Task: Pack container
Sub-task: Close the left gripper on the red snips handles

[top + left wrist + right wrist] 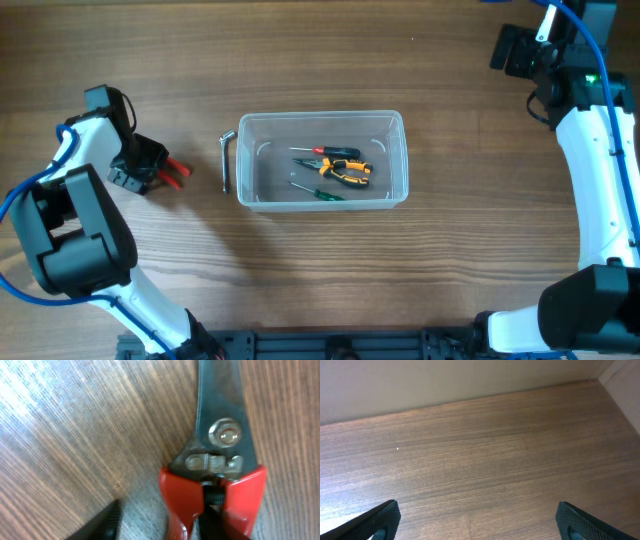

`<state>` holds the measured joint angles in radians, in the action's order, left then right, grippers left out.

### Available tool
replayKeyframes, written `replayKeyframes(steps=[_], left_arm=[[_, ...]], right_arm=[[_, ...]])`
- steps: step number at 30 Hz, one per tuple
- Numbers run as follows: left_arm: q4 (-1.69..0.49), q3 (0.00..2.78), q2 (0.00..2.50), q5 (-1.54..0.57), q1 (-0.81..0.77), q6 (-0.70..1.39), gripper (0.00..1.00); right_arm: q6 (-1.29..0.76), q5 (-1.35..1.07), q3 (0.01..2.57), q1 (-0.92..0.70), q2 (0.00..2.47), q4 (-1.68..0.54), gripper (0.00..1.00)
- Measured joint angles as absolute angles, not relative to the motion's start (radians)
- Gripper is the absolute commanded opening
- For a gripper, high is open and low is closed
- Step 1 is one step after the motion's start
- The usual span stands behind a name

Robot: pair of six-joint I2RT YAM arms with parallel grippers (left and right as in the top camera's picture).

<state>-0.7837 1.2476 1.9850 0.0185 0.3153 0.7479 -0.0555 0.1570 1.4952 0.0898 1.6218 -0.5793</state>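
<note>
The clear plastic container (394, 125) stands at the table's middle. It holds orange-and-black pliers (347, 171), a red-handled screwdriver (330, 151) and a green-handled screwdriver (318, 192). Red-handled snips (176, 172) lie on the table to its left. My left gripper (143, 165) is low over the snips. In the left wrist view the snips' metal head and pivot bolt (225, 435) fill the frame, and my left gripper (160, 527) is open astride one red handle, with a gap at the left finger. My right gripper (510, 48) is open and empty at the far right corner, over bare wood (477, 520).
A metal socket wrench lies just outside the container's left wall. A wall (445, 380) runs along the table's far edge in the right wrist view.
</note>
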Motion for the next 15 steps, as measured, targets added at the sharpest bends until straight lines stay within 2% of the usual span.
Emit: replayKeyframes(steps=[8, 10, 11, 15], left_arm=[[-0.757, 1.250, 1.987, -0.002, 0.318, 0.745, 0.29], [-0.757, 1.250, 1.987, -0.005, 0.320, 0.746, 0.14], [-0.756, 1.250, 1.986, -0.010, 0.321, 0.749, 0.04], [-0.746, 1.250, 1.987, -0.028, 0.323, 0.743, 0.04]], right_arm=[[-0.056, 0.157, 1.495, 0.090, 1.622, -0.579, 1.00], [-0.056, 0.157, 1.495, 0.090, 1.622, -0.579, 1.00], [-0.056, 0.157, 1.495, 0.090, 1.622, -0.579, 1.00], [-0.055, 0.157, 1.495, 0.090, 1.622, -0.579, 1.00]])
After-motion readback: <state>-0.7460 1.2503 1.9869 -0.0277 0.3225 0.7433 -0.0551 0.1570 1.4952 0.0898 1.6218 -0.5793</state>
